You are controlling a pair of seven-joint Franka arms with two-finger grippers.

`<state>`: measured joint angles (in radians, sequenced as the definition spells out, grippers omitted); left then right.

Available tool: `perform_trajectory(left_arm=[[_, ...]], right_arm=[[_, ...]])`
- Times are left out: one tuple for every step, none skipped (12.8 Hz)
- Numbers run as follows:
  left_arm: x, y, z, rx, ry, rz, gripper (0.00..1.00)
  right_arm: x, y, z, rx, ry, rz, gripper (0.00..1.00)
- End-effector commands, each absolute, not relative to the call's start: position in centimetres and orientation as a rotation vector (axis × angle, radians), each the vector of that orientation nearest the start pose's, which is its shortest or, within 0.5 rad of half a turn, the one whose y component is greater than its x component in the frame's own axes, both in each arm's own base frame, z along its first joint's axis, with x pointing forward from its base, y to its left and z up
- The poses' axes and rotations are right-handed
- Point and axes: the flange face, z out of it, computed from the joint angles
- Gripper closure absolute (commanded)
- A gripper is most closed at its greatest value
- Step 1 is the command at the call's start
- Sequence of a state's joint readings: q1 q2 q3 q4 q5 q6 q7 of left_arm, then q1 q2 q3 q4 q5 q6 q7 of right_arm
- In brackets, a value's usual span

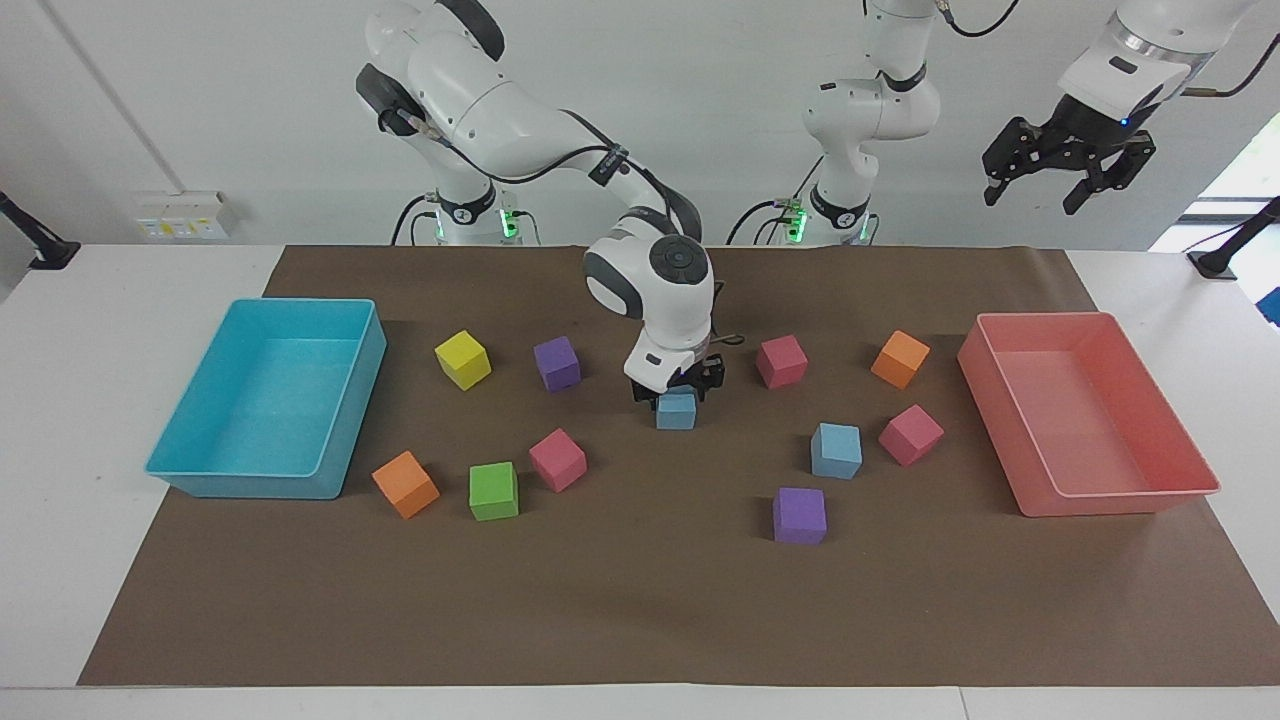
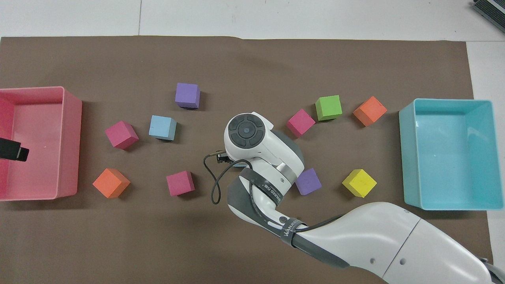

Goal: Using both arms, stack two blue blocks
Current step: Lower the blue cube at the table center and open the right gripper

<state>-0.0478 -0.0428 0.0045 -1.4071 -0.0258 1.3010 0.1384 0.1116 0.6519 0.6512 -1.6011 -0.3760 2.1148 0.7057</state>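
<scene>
One blue block (image 1: 676, 410) rests on the brown mat mid-table; from overhead only a sliver of it (image 2: 236, 166) shows under the right wrist. My right gripper (image 1: 678, 392) stands straight down over it, its fingers spread either side of the block's top, open. The other blue block (image 1: 836, 450) (image 2: 162, 127) lies toward the left arm's end, beside a magenta cube (image 1: 910, 434). My left gripper (image 1: 1065, 185) waits high in the air, open and holding nothing, over the pink tray (image 1: 1110, 500); one fingertip (image 2: 12, 150) shows from overhead.
A turquoise tray (image 1: 240, 487) sits at the right arm's end. Purple cubes (image 1: 557, 362) (image 1: 799, 515), magenta cubes (image 1: 781, 361) (image 1: 557, 459), orange cubes (image 1: 900, 358) (image 1: 405, 484), a yellow cube (image 1: 463, 359) and a green cube (image 1: 494, 490) lie scattered over the mat.
</scene>
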Motion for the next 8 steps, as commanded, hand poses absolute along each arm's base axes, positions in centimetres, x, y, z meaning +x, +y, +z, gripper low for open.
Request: perform_trajectory(left_arm=[[50.6, -2.5, 70.2, -3.151, 0.307, 0.086, 0.0], [50.6, -2.5, 70.2, -3.151, 0.307, 0.086, 0.0], [50.6, -2.5, 70.2, -3.151, 0.304, 0.086, 0.0], [50.6, -2.5, 70.2, -3.151, 0.302, 0.083, 0.0], [50.6, -2.5, 70.2, -3.151, 0.302, 0.083, 0.0], [50.6, -2.5, 70.2, -3.151, 0.3, 0.083, 0.0], [50.6, -2.5, 70.2, -3.151, 0.3, 0.083, 0.0], [50.6, -2.5, 70.2, -3.152, 0.297, 0.083, 0.0]], right_arm=[[55.0, 41.2, 31.7, -3.079, -0.228, 0.01, 0.0], [54.9, 41.3, 32.4, -3.074, -0.228, 0.0, 0.0], [55.0, 41.2, 32.7, -3.074, -0.221, -0.009, 0.0], [54.9, 41.3, 33.4, -3.073, -0.208, -0.024, 0.0], [54.9, 41.3, 33.9, -3.072, -0.2, -0.036, 0.0], [55.1, 41.1, 34.7, -3.073, -0.175, -0.057, 0.0], [55.3, 40.7, 35.6, -3.074, -0.143, -0.08, 0.0], [55.4, 40.6, 36.6, -3.073, -0.119, -0.104, 0.0]])
